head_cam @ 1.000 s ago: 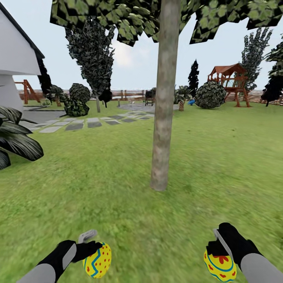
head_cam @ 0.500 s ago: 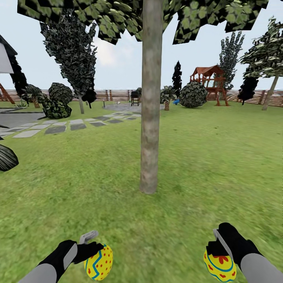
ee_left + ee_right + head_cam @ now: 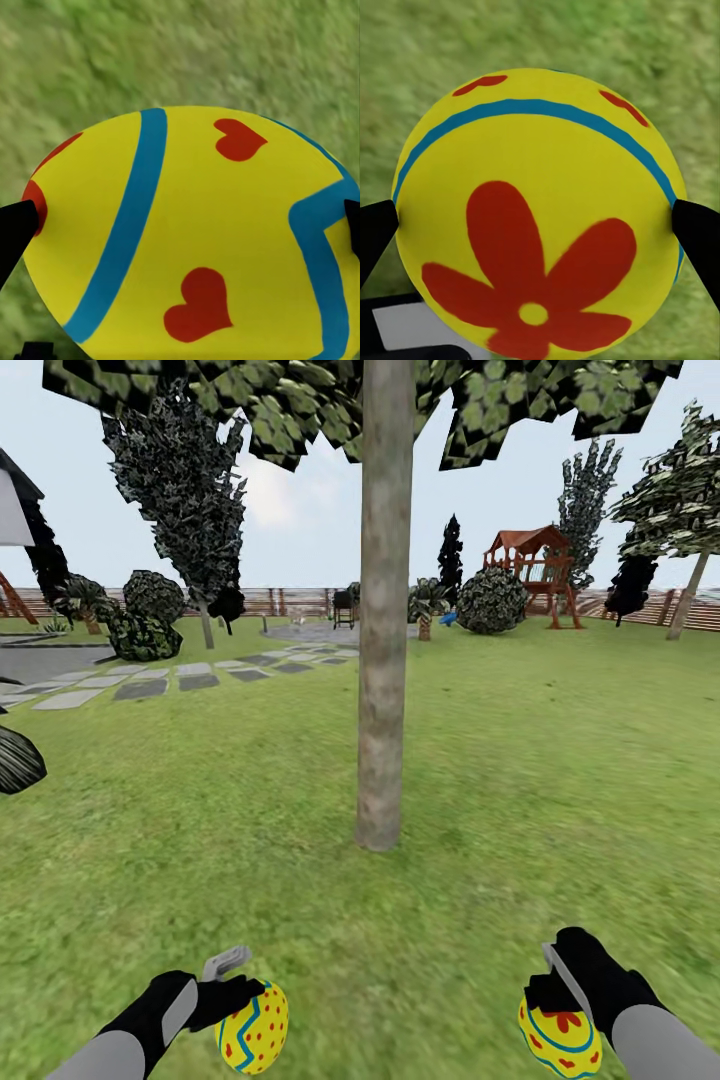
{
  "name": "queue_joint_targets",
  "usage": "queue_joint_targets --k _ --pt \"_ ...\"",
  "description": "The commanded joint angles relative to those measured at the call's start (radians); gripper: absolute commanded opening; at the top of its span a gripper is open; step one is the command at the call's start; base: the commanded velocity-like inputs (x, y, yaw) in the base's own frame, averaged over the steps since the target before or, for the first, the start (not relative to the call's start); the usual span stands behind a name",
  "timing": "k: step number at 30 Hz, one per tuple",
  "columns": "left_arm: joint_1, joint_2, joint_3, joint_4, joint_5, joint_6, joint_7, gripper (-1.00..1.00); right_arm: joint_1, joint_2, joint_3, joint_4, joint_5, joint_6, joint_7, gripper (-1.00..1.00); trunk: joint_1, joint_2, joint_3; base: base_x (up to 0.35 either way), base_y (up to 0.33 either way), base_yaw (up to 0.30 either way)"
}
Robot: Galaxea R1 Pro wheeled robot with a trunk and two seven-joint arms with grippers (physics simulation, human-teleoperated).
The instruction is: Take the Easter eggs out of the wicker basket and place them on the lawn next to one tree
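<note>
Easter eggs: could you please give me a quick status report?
Left gripper shut on one egg. Right gripper shut on second egg. Tree straight ahead, open lawn between, nothing in the way.

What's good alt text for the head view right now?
Both grippers, left gripper and right gripper, each hold a yellow Easter egg above the lawn, facing a tree trunk just ahead. A stepping-stone path, fence and playset lie beyond.

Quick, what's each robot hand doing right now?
Left gripper: closed on an Easter egg.
Right gripper: closed on another egg.
</note>
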Motion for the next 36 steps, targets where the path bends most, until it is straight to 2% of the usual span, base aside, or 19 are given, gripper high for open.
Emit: queue_joint_targets --k 1,36 --pt "-0.001 0.0 0.003 -0.001 0.009 0.008 0.0 -1.0 0.0 0.0 0.0 -0.001 0.01 0.004 0.009 -1.0 0.004 -0.008 -0.004 0.0 0.0 0.0" --pt "-0.001 -0.001 0.0 -0.003 0.009 0.008 0.0 -1.0 0.0 0.002 0.0 0.002 0.01 0.003 0.01 -1.0 0.138 -0.253 -0.114 0.0 0.0 0.0"
